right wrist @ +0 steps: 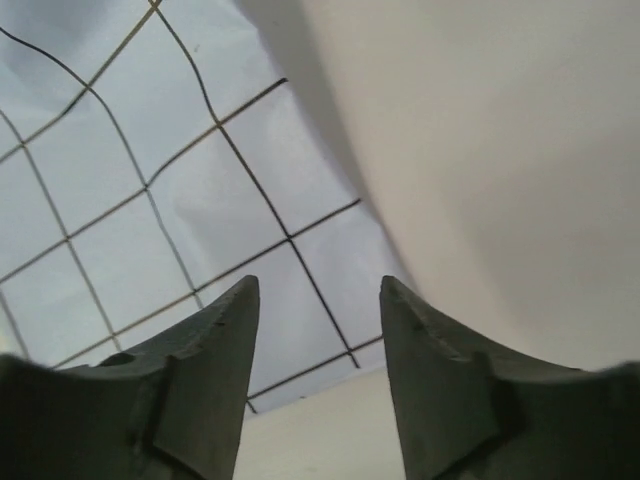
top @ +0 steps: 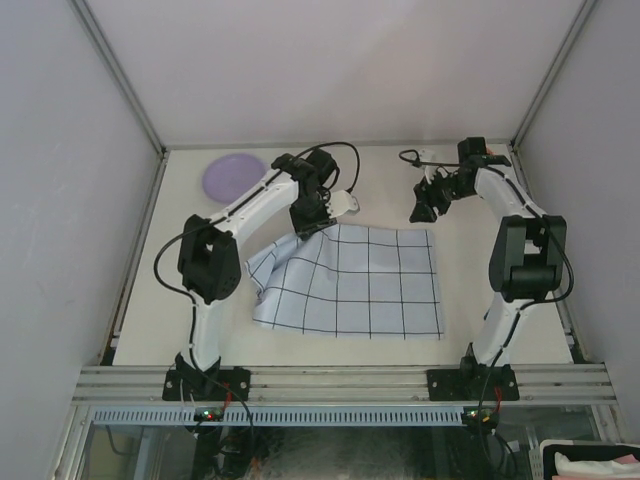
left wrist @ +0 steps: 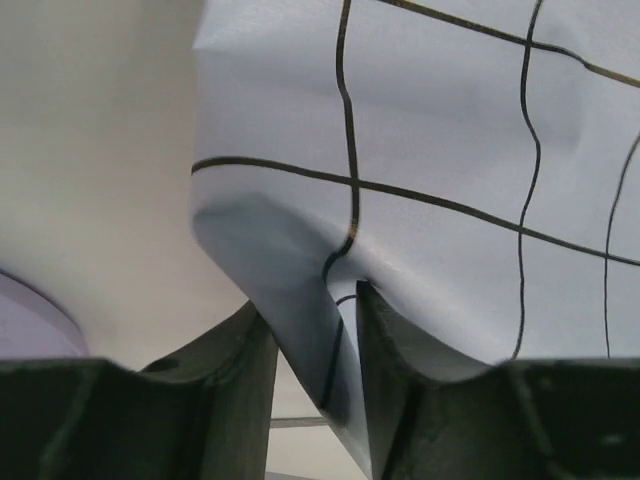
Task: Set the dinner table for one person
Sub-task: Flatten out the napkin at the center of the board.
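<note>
Top view, table: the dinner table (top: 462,300), off-white and railed, fills the middle of the frame
Top view, cloth: a gridded cloth (top: 370,280) lies at centre, flat at right and rumpled along its left edge, apparently laid as a placemat
Top view, plate: a lilac plate (top: 233,176) sits at upper left, apart from the cloth
Top view, arms: the left gripper (top: 318,222) is at the cloth's upper left corner and the right gripper (top: 422,208) just above its upper right corner, probably to spread it flat
Left wrist: jaws parted; a raised fold of cloth stands between them, leaning on one finger with a gap at the other, so loose, not pinched
Right wrist: jaws parted and empty; the cloth corner lies flat at lower centre, bare table to the right
</note>
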Controlling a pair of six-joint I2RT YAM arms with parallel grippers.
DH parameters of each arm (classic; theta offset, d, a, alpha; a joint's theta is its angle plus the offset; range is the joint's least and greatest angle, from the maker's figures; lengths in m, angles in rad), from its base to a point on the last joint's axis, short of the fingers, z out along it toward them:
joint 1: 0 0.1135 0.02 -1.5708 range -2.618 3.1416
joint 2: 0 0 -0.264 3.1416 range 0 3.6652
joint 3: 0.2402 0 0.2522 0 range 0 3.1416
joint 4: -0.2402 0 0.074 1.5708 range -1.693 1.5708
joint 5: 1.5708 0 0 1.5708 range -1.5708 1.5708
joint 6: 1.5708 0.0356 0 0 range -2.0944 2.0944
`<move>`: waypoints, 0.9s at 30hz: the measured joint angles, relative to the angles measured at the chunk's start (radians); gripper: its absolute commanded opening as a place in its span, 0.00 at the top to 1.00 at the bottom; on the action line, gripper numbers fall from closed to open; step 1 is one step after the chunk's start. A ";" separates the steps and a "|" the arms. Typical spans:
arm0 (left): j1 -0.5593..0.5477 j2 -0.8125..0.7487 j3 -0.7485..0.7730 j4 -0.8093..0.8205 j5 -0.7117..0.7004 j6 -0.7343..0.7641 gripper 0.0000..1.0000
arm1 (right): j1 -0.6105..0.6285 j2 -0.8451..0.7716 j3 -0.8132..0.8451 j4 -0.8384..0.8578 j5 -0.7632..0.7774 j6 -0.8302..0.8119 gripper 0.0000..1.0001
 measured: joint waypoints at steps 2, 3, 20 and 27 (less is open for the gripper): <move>0.000 0.011 0.006 0.012 -0.020 0.003 0.52 | -0.019 0.003 0.002 0.028 0.000 0.005 0.42; 0.000 0.013 0.007 0.018 -0.030 0.003 0.50 | -0.031 0.000 0.006 0.039 -0.005 0.007 0.40; 0.156 -0.493 -0.232 0.073 -0.122 0.003 0.00 | 0.249 -0.526 -0.435 0.148 0.053 0.008 0.20; 0.218 -0.585 -0.435 0.057 -0.119 0.009 0.00 | 0.273 -0.539 -0.457 0.166 0.093 0.038 0.19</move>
